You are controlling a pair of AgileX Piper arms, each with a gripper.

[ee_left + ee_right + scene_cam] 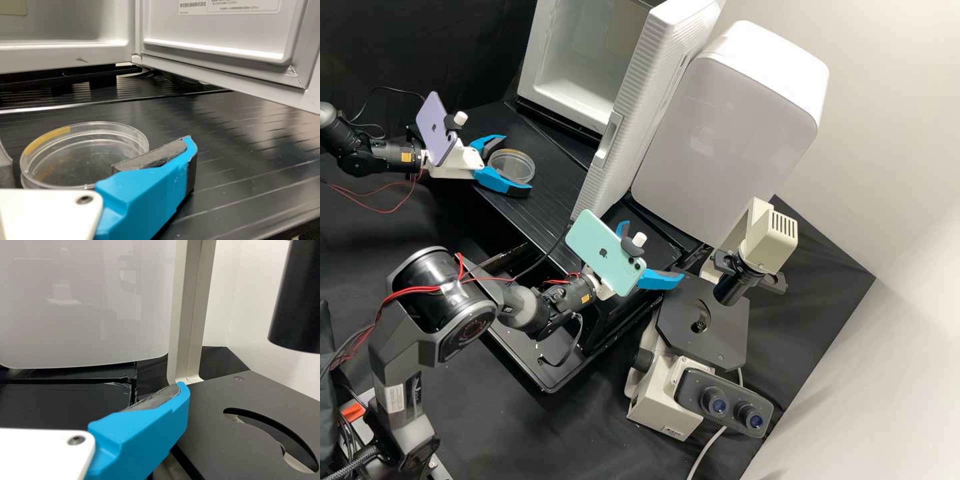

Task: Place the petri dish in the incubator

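Note:
The clear petri dish (513,162) lies flat on the black ribbed platform (547,200) in front of the white incubator (577,60), whose door (637,100) stands open. My left gripper (515,167) is open at platform level, with one blue finger on each side of the dish. In the left wrist view the petri dish (80,150) has a yellowish mark on its rim, and one fingertip (175,152) rests just beside it. My right gripper (651,252) is open and holds nothing, hovering over the edge of the microscope stage (250,410).
A white microscope (693,393) stands at the front right, its black stage (703,323) just beyond my right gripper. A large white housing (727,127) rises behind it, next to the incubator door. The platform's front edge (553,383) drops to black cloth.

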